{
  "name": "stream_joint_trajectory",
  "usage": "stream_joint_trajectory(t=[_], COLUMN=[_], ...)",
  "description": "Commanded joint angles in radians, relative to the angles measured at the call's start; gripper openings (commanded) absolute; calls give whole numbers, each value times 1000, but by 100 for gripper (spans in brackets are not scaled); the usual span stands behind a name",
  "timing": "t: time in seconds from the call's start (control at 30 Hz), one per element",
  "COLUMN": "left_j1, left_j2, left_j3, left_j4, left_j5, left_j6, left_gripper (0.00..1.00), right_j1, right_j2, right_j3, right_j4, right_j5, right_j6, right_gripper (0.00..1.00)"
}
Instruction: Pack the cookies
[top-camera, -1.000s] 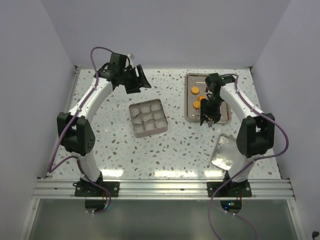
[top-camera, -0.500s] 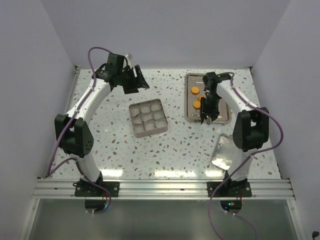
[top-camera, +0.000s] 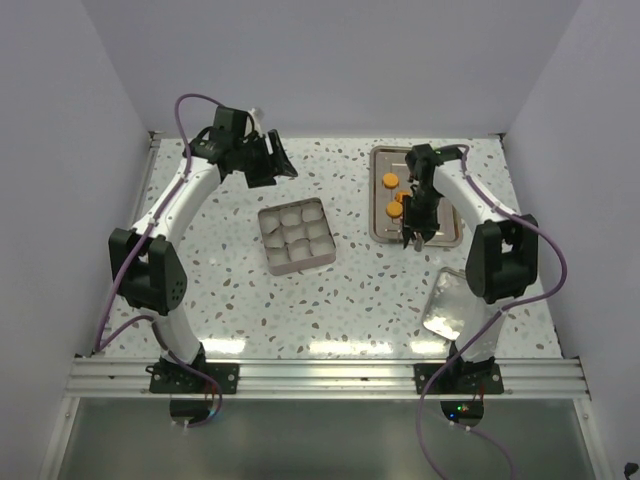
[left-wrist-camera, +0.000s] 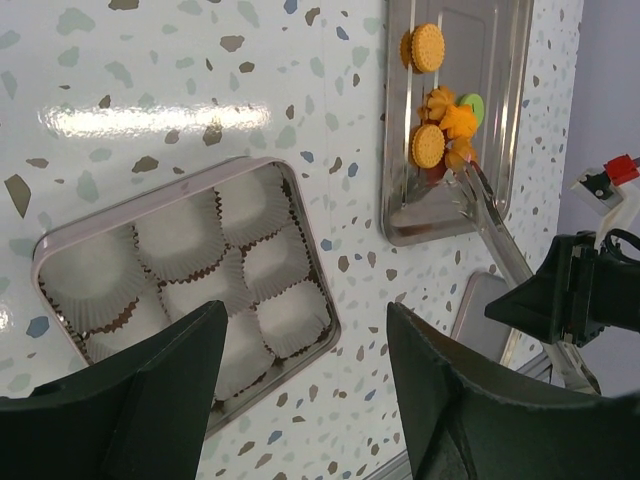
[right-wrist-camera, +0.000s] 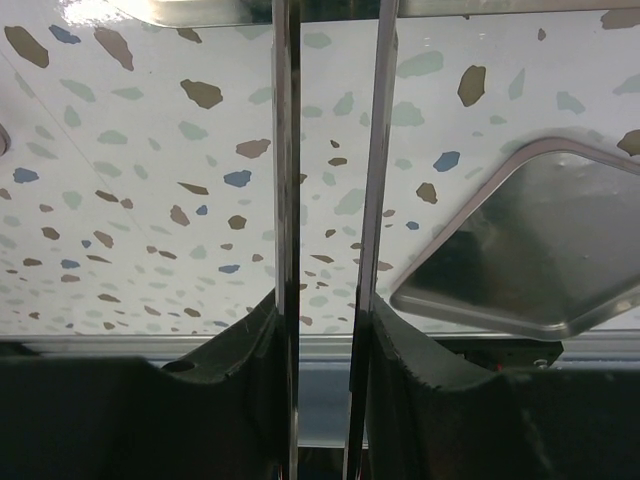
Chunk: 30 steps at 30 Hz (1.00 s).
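Lid (top-camera: 447, 305): lay on the speckled tabletop (top-camera: 350, 300), nearest the arm bases, behind the right pincer.

Right pincer (top-camera: 412, 240): long thin blades, a narrow gap between them, nothing held; tips over the near end of the tray (top-camera: 450, 238).

Cookies (left-wrist-camera: 428, 146): mostly orange, one green; lay in the tray, just beyond the right pincer's tips.

Tin (top-camera: 295, 237): white paper cups (left-wrist-camera: 185, 238) inside; left of the right pincer.

Left pincer (top-camera: 283, 157): spread wide, empty; above the tabletop, beyond the tin.
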Motion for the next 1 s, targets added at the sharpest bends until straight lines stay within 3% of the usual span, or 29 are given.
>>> stream_joint_trajectory(t=[0.0,0.17,0.57,0.97], left_j1=[9,9,9,19], left_j2=[-29,-22,-34,-112], left_j3=[18,38,42,-14], left_j4=[-1,-7,-18,-26], left_j5=[7,11,13,-44], left_j6=[23,20,20,40], left_gripper=[70,70,69,69], right_j1=[1,1,2,8], right_j2=[-74,-119,-209,-303], right_j3=[36,22,12,-6], right_j4=[-20,-30,-58,-15], right_j5=[25,20,-12,-314], right_j6=[14,17,25,30], right_gripper=[9,0,0,0])
